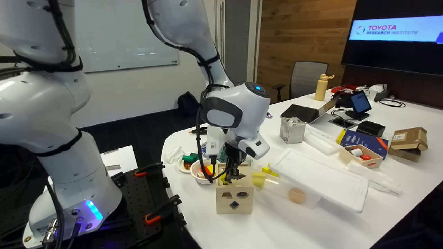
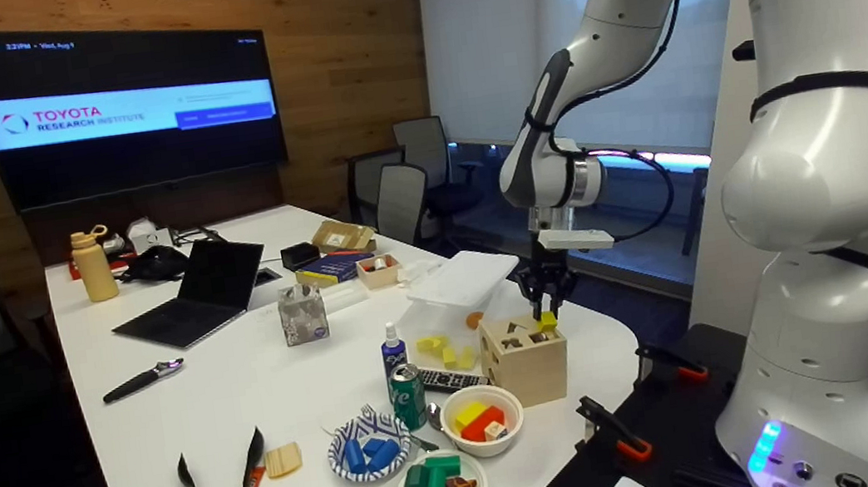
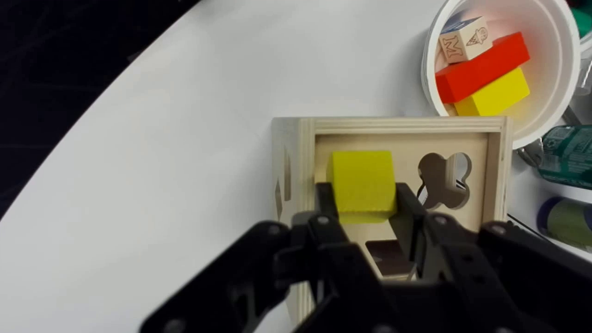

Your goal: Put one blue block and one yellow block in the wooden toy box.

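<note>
wood-panelled wall [image 2: 344, 71] | whiteboard [image 1: 124, 33] | grey chairs [image 2: 400, 199] | dark floor [image 1: 148, 133], perhaps carpet

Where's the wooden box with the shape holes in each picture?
In an exterior view: wooden box, lower middle.
In an exterior view: wooden box, lower half, just right of middle.
Wrist view: wooden box, right of middle, partly hidden by the gripper.
Shared landmark: white bowl holding a red block.
</note>
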Controlling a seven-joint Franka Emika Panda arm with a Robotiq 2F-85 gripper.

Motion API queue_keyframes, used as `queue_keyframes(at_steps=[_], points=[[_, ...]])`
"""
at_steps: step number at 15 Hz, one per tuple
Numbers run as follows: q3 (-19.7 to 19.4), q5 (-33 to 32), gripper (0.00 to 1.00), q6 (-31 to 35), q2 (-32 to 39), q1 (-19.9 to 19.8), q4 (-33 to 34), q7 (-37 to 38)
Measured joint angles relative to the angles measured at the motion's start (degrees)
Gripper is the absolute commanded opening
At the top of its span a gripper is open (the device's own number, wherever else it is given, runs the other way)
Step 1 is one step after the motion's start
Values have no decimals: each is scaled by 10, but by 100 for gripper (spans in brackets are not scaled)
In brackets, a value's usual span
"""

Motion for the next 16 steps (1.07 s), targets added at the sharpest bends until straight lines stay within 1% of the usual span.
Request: queue_keyframes(at_steps=[5, 10, 16], points=[[-30, 0, 9, -45, 32, 40, 44, 0], [-43, 0, 9, -71, 68, 53, 80, 0], [-48, -4, 9, -103, 85, 55, 108, 1]])
